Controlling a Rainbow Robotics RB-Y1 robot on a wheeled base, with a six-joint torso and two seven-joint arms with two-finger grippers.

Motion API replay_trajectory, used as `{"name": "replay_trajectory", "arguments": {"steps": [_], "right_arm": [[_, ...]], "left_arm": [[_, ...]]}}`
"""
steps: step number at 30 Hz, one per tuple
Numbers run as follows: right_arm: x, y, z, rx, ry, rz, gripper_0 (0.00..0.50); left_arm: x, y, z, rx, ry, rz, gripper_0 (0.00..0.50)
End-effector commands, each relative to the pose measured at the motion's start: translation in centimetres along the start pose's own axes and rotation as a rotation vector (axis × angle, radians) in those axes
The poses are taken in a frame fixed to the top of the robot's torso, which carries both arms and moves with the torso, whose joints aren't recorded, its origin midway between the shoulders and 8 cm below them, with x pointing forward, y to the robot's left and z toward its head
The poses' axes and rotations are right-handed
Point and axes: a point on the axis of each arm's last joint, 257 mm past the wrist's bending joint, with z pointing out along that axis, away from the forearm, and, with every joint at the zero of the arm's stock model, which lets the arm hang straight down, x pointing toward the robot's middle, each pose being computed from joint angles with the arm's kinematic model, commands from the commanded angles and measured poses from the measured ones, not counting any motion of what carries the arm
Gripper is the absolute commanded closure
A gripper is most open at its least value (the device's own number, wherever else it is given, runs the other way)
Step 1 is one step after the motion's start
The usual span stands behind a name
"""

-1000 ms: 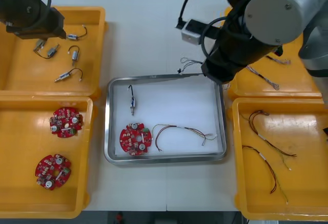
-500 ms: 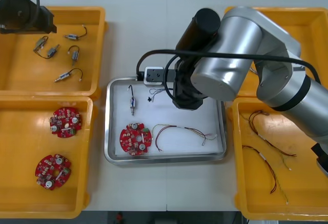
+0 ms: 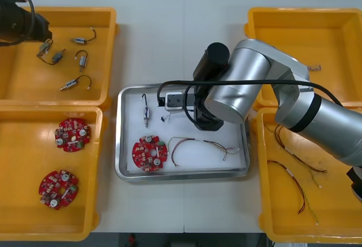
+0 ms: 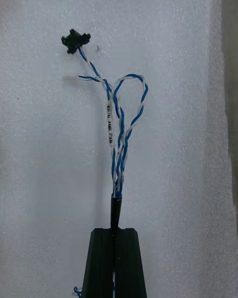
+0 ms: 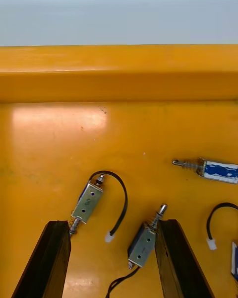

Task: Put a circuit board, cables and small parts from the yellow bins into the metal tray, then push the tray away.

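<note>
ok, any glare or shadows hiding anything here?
Left wrist view: glare patch on the bin floor, clear of the parts by the open left hand. Right wrist view: cable in the right hand casts faint shadow on the tray. Nothing hidden.

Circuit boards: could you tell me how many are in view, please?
3. Two circuit boards in the near left yellow bin, one in the metal tray; the right arm may hide others.

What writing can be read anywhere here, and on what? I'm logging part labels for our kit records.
White tag on the twisted blue and white cable, held by the shut right claw over the metal tray: printed letters, too small to read.
Round red circuit boards: no legible marking.
Small metal parts under the open left claw: no legible text.
</note>
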Motion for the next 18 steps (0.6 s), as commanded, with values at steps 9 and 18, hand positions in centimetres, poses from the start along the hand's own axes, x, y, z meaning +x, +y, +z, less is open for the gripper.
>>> {"name": "replay_trajectory", "arguments": {"steps": [9,18], "right_arm": [[2.0,0.2,0.8,-0.013,0.039,-0.023,0.000],[1.3,0.3,-1.9,-0.063,0.009,0.032,0.000]], "left_arm": [[-3.3,-0.7,1.0,0.027,-0.121,0.038,0.000],[-1.6,-1.3,3.3,0.014,-0.129,0.063,0.000]]}}
